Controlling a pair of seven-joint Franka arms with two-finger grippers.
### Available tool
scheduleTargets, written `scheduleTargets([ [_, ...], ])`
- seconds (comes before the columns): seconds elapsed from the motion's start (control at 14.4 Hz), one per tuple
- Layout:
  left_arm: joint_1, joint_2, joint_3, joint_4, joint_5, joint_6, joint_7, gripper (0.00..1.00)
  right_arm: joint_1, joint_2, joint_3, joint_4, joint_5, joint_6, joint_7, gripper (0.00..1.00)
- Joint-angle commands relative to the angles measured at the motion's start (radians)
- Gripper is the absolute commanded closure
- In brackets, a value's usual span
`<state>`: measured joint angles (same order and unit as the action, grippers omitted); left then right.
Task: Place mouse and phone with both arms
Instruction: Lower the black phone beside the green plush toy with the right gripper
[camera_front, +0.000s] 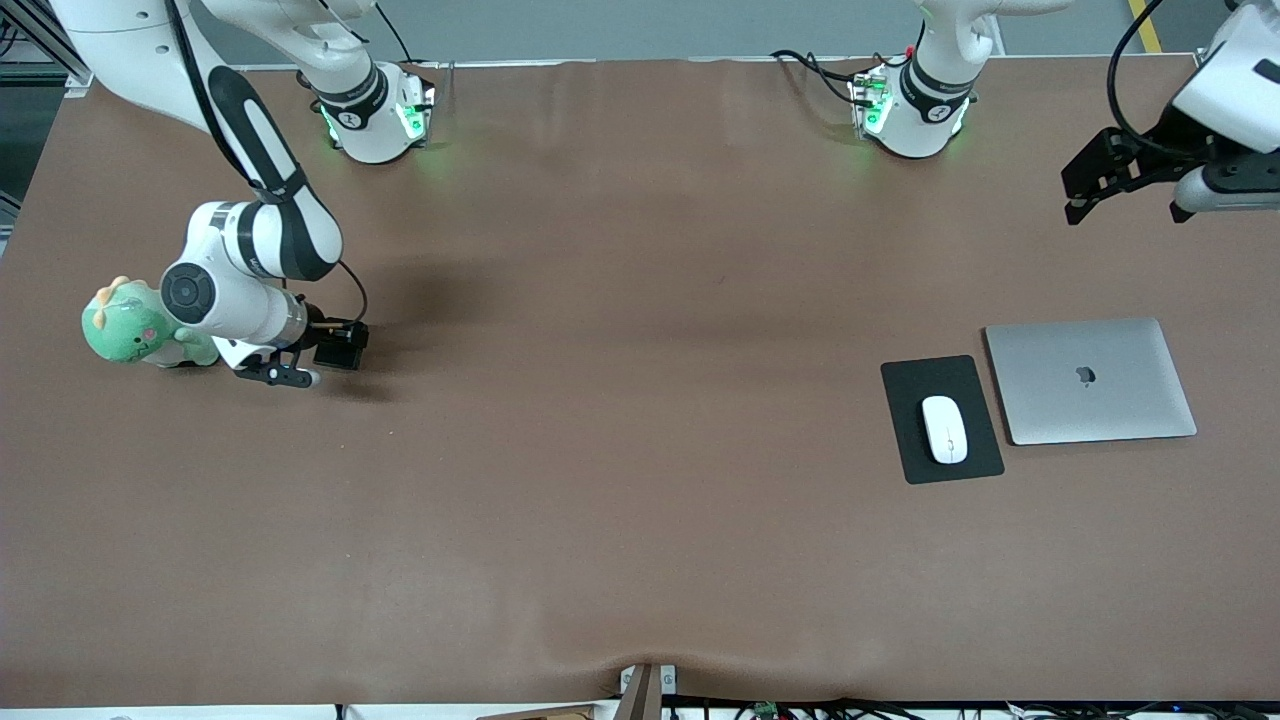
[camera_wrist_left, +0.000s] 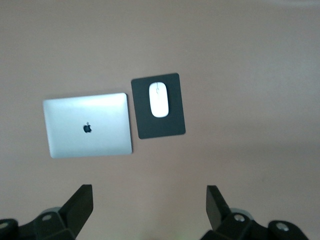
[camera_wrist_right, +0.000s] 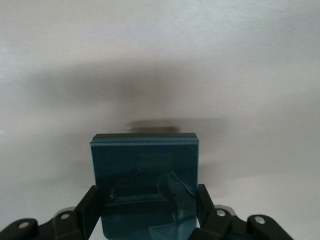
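Two white arms share a wide brown tabletop (camera_front: 620, 480), their green-lit bases standing along its edge farthest from the front camera; a strip of grey floor shows past that edge. Toward the left arm's end we see a closed silver laptop (camera_front: 1090, 380) lying flat, and just beside it a thin black mouse pad (camera_front: 905, 440) that carries the mouse (camera_front: 944, 428), white and glossy, resting on the pad's middle. Toward the right arm's end sits a green plush toy (camera_front: 125, 325), partly covered by the right arm's wrist.

The right arm folds down steeply, its wrist low over the tabletop beside the plush. The right gripper (camera_wrist_right: 145, 200) has its jaws closed on the phone (camera_wrist_right: 145, 185), a dark slab pinched by its two long edges; in the front view it reads as a small black block at the arm's tip, and we think it hangs just above the cloth, though contact is hard to judge.

The left arm waits high over the tabletop's corner at its own end. The left gripper (camera_wrist_left: 150, 207) points down with jaws spread wide and nothing between them.
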<state>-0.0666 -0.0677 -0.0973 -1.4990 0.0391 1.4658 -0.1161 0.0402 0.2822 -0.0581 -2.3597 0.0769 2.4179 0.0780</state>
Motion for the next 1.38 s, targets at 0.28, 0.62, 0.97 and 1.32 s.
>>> scheduleTargets([
  [0.28,0.004,-0.08,0.028,-0.093,-0.034,0.005,0.012,0.0,-0.138,-0.049,0.017,-0.088,-0.025,0.075,-0.168,1.0],
  [0.62,0.004,-0.069,0.031,-0.087,-0.031,0.007,0.026,0.0,-0.163,-0.043,0.017,-0.102,-0.026,0.082,-0.173,1.0],
  [0.97,0.005,-0.064,0.036,-0.087,-0.033,-0.001,0.029,0.0,-0.164,-0.035,0.017,-0.096,-0.026,0.076,-0.172,0.01],
  [1.32,0.005,-0.046,0.036,-0.087,-0.033,-0.002,0.023,0.0,-0.163,-0.035,0.018,-0.07,-0.026,0.055,-0.172,0.0],
])
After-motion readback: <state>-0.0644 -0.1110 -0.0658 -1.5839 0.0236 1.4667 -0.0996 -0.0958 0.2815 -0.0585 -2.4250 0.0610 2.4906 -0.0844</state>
